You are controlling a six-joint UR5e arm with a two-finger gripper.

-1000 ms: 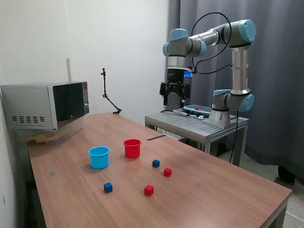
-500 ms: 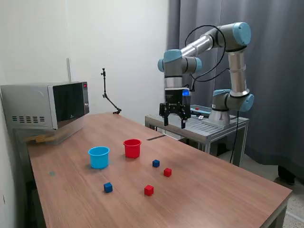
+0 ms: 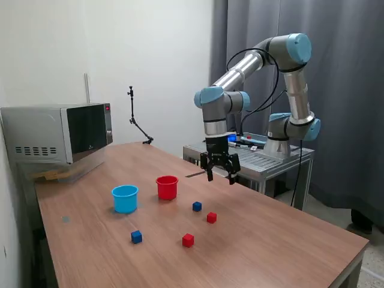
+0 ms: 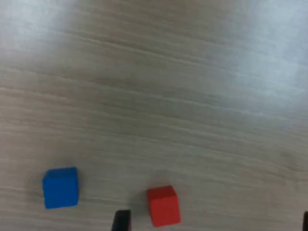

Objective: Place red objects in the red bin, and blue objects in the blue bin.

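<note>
Two red cubes (image 3: 211, 217) (image 3: 188, 240) and two dark blue cubes (image 3: 197, 206) (image 3: 137, 237) lie apart on the wooden table (image 3: 288, 252). Behind them stand the red cup (image 3: 167, 187) and, toward the exterior view's left, the light blue cup (image 3: 125, 198). My gripper (image 3: 221, 176) hangs open and empty above the table, a little behind the nearer blue and red cubes. The wrist view shows one blue cube (image 4: 60, 187) and one red cube (image 4: 163, 206) on the wood, with a dark fingertip (image 4: 121, 221) at the picture's edge.
A microwave (image 3: 60, 133) sits at the table's far corner on the exterior view's left. A thin black stand (image 3: 137, 123) rises at the back edge. The arm's metal base table (image 3: 252, 159) stands behind the wooden table on the exterior view's right.
The arm has swung down, bringing the gripper from above the metal base table to low over the wooden table near the cubes. The cubes and cups stayed put.
</note>
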